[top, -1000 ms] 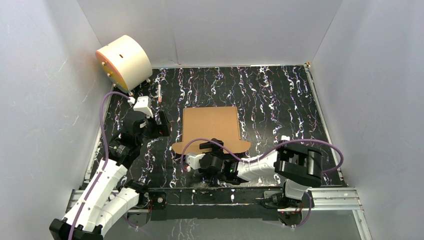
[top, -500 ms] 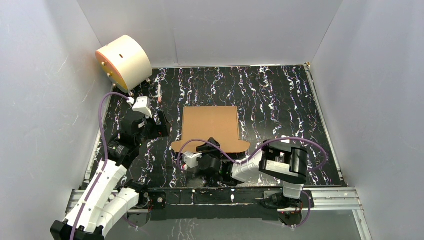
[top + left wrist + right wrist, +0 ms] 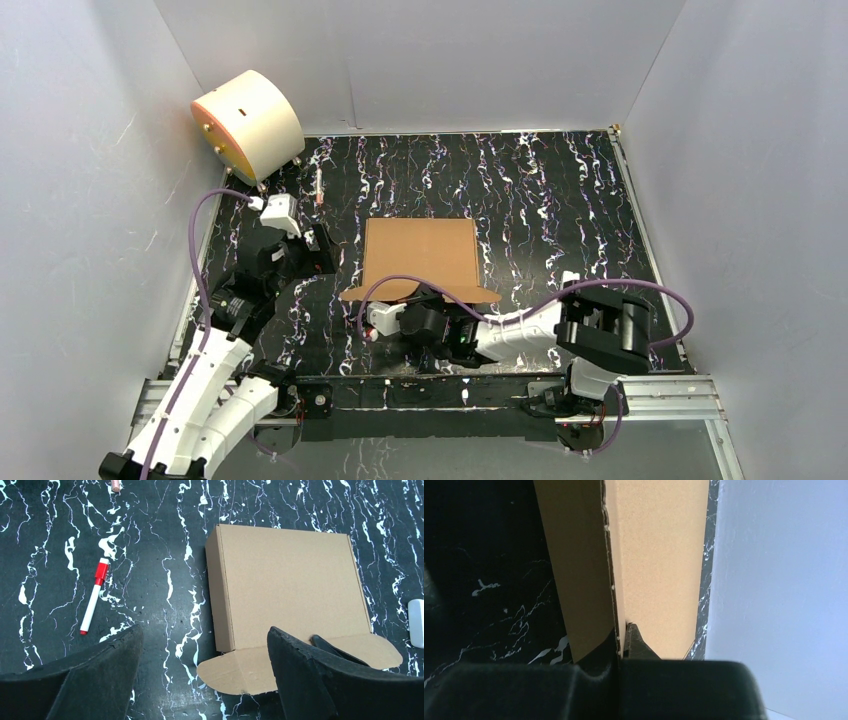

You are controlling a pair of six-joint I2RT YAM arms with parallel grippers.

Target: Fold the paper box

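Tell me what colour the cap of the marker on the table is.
Red, on a white barrel; the marker shows best in the left wrist view.

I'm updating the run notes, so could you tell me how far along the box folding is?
Done: the paper box already lies as a shallow closed shape. In hand: the right gripper is shut on its near flap; the left gripper hovers open beside it. Left: that flap sticks out, untucked.
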